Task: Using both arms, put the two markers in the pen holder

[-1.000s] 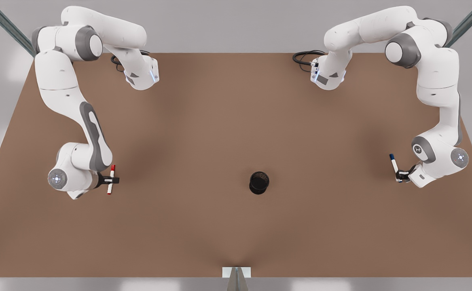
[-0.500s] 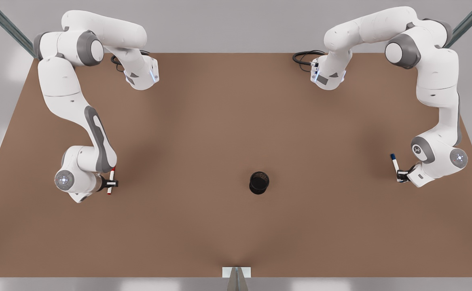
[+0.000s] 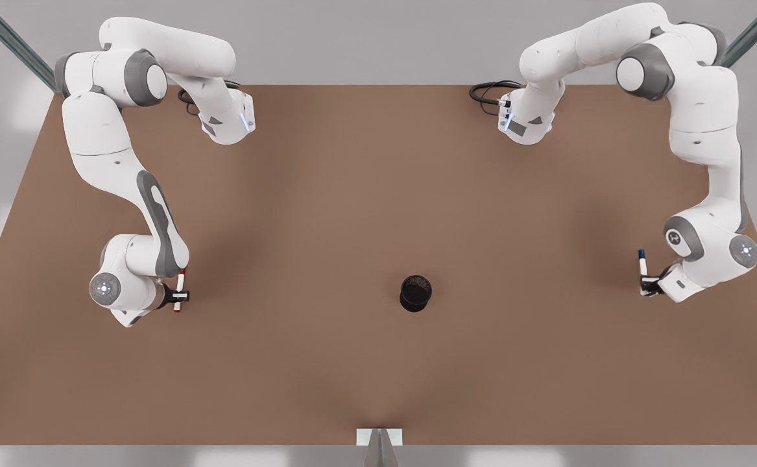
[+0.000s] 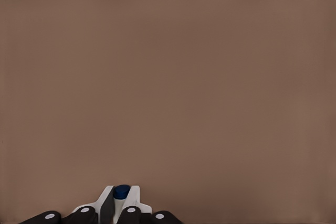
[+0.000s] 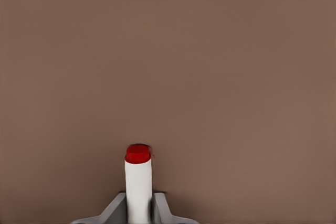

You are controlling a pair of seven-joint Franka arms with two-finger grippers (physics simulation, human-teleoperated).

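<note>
I've got the left gripper (image 3: 645, 285) near the table (image 3: 378, 363) edge on the front view's right, fingers (image 4: 131, 203) pinched on the blue marker (image 3: 642, 261); in the left wrist view the blue cap pokes out btwn the white tips. Right gripper (image 3: 180, 296) sits near the opposite edge, on the front view's left, fingers (image 5: 160, 205) clamped on the red marker (image 3: 180, 285) w/ the red end sticking past them in the right wrist view. Both markers are off the table, in hand. Pen holder (image 3: 415, 293) stands upright on the table btwn the two grippers, well apart from both, nearer the camera-side edge than the arm bases.
</note>
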